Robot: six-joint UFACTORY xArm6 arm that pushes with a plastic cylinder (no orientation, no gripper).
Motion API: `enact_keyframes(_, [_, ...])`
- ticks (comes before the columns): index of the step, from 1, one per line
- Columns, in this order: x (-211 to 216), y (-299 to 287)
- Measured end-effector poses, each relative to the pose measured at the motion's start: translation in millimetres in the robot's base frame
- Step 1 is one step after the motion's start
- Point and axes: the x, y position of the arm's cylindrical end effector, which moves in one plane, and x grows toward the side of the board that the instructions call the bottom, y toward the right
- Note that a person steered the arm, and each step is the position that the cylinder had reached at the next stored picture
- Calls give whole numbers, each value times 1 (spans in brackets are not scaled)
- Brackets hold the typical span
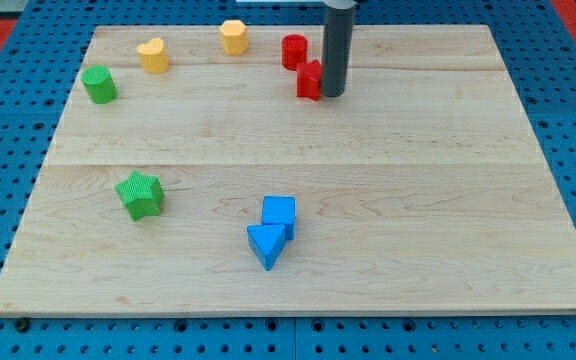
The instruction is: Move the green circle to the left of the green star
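Our task looked unstarted: the green circle (98,85) sat at the tabletop's (418,200) upper left, well above the green star (140,195). We had no claw; my tip (333,95) touched a red block (310,80), far from both.

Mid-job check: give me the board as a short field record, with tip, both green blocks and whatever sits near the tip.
tip: view's top, touching right side of a red block
green circle: upper left, far from tip
green star: lower left, below the circle and slightly right
second red block: just up-left of the first
task state: circle not yet left of star
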Motion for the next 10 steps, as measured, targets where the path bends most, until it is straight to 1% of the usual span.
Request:
enact_keyframes(1, [-13, -13])
enact_keyframes(2, [-27, -9])
enact_keyframes(3, [-78, 68])
enact_keyframes(4, [-127, 59])
enact_keyframes(5, [-127, -2])
enact_keyframes(6, [-125, -82])
enact_keyframes(7, [-125, -146])
enact_keyframes(8, [-99, -178])
enact_keyframes(9, [-121, -200])
enact_keyframes(10, [-125, -269])
